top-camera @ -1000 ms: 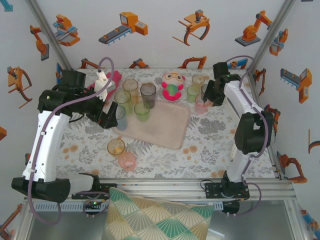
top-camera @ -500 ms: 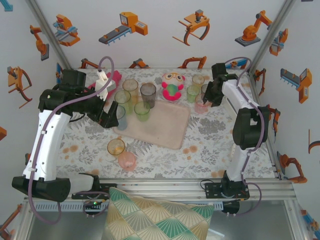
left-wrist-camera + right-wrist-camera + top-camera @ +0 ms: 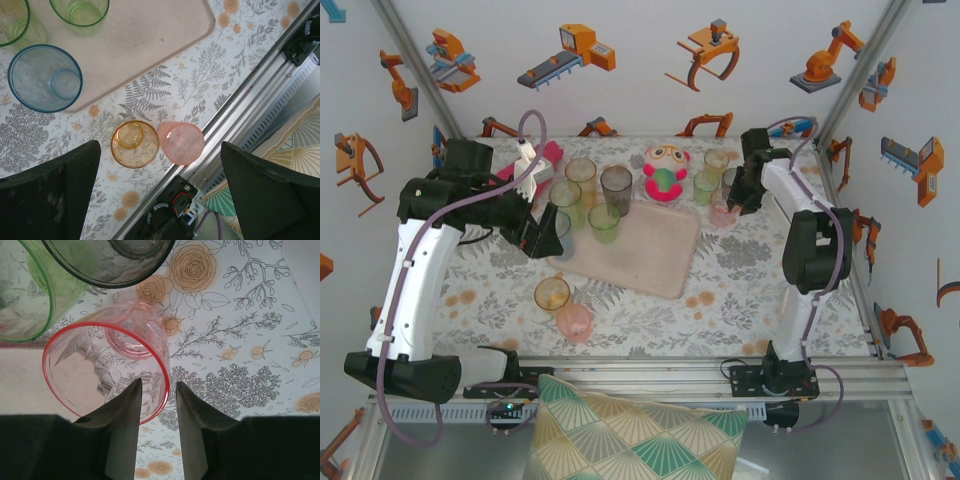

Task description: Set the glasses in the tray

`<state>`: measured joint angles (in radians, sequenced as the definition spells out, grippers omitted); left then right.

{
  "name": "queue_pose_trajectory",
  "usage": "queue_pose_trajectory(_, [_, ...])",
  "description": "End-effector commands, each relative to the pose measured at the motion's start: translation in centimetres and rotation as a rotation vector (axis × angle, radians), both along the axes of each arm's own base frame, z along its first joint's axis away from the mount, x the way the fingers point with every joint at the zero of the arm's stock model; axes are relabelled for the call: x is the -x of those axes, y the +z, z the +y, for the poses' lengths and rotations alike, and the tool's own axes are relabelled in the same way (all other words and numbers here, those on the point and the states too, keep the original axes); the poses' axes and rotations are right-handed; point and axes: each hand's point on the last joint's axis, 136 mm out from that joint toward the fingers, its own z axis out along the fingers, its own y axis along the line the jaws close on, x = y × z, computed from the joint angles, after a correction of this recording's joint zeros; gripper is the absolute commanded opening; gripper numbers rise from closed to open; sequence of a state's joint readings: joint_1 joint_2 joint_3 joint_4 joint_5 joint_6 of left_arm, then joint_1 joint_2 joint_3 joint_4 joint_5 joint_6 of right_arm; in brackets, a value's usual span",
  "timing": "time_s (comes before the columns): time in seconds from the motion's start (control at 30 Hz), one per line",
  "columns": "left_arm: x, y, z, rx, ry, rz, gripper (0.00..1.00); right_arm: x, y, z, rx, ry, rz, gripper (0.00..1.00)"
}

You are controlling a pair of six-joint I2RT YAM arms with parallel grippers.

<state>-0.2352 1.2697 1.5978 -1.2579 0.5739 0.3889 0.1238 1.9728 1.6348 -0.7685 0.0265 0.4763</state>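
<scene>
A beige tray (image 3: 655,250) lies on the bench (image 3: 750,290), with a green tumbler (image 3: 604,222) on its far-left corner. An amber tumbler (image 3: 552,294) and a pink tumbler (image 3: 574,322) stand together nearer the front.

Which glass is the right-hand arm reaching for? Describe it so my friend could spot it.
Find the big beige tray in the middle of the flowered table, then look just off its far right corner, right of the plush toy. There stands an upright pink glass with the right gripper straddling its rim; its close neighbours are a green glass and a grey glass.
</scene>
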Motion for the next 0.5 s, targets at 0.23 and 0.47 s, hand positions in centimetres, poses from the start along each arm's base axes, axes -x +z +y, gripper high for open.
queue_pose_trajectory(0.23, [0.75, 0.36, -0.10, 0.014, -0.017, 0.011, 0.97, -0.84, 0.98, -0.70, 0.031, 0.005, -0.029, 0.27])
queue_pose_trajectory(0.47, [0.76, 0.31, -0.12, 0.015, -0.019, 0.009, 0.97, -0.84, 0.81, -0.79, 0.036, 0.005, -0.023, 0.23])
